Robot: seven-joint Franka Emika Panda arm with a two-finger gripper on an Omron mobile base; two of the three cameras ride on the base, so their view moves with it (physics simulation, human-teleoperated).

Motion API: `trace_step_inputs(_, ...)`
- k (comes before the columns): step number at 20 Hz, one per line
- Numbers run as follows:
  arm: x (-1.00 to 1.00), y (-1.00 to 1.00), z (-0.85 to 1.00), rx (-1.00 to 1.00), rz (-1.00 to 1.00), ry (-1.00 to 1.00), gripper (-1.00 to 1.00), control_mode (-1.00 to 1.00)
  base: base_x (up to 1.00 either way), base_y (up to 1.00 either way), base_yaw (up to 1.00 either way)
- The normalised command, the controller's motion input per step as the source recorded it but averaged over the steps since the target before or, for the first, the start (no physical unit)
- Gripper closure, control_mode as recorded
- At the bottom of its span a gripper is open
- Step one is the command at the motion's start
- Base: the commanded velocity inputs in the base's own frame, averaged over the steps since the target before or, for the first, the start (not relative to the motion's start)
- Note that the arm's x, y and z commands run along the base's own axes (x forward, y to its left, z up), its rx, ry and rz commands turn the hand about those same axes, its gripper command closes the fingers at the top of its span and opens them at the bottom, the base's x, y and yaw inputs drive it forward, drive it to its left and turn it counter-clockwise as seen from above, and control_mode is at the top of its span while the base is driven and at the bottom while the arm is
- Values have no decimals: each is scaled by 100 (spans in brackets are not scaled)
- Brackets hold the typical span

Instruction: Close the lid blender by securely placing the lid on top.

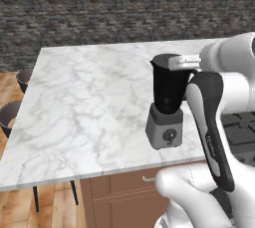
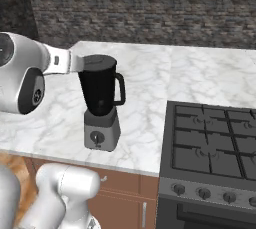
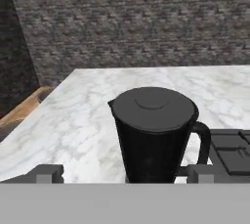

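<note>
In the hand view my jaws (image 3: 125, 175) are spread wide, one tip at lower left, the other at lower right, with nothing pinched. The dark lid (image 3: 154, 108) lies flat across the top of the jar (image 3: 152, 152), right of centre. In the right base view I reach in from the left at rim height, near the lid; the blender (image 2: 102, 130) stands upright on the marble bench (image 2: 145, 80), left of the stove (image 2: 212, 143).
</note>
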Motion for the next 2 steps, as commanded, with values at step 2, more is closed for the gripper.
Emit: trace_step_inputs(2, -45, 68, 0, 0, 0, 0, -100, -100, 0, 0, 0)
